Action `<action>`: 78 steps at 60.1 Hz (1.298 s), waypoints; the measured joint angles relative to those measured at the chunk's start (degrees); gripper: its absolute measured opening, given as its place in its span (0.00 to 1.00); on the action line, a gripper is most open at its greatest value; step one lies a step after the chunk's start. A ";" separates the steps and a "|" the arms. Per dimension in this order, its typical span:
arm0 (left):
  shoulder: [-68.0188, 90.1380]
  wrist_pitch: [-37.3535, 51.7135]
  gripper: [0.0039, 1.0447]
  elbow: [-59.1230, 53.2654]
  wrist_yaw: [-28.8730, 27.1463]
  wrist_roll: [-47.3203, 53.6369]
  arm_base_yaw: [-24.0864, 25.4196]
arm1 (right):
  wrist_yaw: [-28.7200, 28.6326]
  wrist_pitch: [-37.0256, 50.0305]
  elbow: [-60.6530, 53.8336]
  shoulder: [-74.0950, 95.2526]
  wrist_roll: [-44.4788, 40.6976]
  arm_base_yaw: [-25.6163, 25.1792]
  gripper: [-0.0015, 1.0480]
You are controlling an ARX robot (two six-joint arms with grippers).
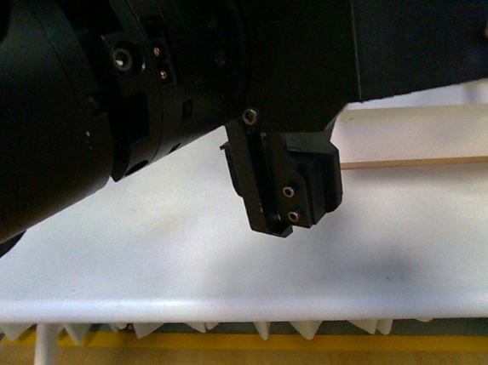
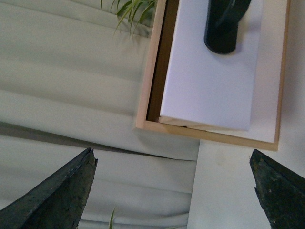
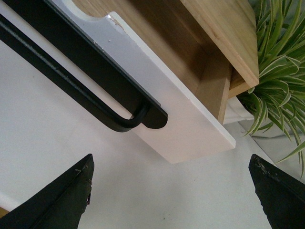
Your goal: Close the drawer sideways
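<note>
A white counter filled the front view beneath a black arm. In the right wrist view the drawer stood out of its cabinet at upper centre. The right claw was spread wide and empty below it, and the left claw gaped empty too. An off-centre sideways shove might snag the bar handle or skid the cabinet toward the plant.

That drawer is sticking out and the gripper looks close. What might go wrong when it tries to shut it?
1. The right gripper is open and clear of the drawer; it might snag the black handle instead of pushing the white front.
2. The plant sits right beside the cabinet, so a sideways sweep may brush its leaves.
3. An arm blocks much of the front view.
</note>
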 joint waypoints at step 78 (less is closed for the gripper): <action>13.84 -5.31 0.94 19.98 -0.37 -2.69 -3.26 | -0.33 2.14 8.96 11.23 -1.20 -4.11 0.91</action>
